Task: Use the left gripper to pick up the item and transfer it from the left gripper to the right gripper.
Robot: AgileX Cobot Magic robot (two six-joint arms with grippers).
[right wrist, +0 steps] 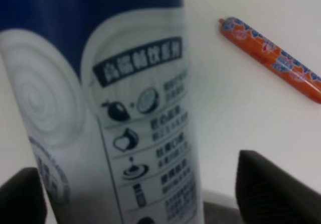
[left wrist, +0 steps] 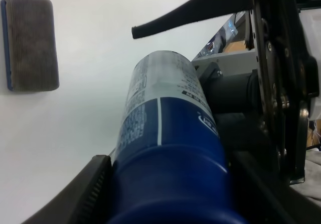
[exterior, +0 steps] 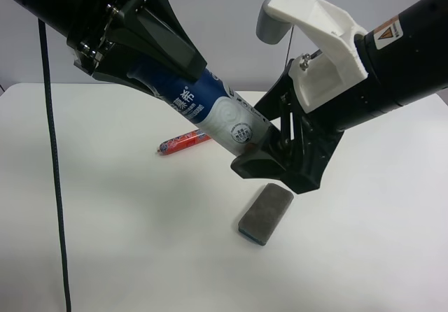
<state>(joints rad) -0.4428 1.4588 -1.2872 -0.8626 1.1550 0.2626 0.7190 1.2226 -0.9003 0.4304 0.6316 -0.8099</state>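
Above table (exterior: pixel 105 242) | bottle (exterior: pixel 210 112) slants, white end toward right gripper (exterior: pixel 250 136) | left gripper (exterior: pixel 183 81) jaws clamp it; right jaws apart

Red sausage (exterior: pixel 183 143), grey eraser (exterior: pixel 266 213)

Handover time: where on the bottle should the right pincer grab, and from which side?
Take the free white end of the bottle, beyond the blue half clamped by the left pincer. Come end-on along its tilted axis, where the right pincer sits with one jaw on each side of the round body, and close across it, clear of the left jaws.
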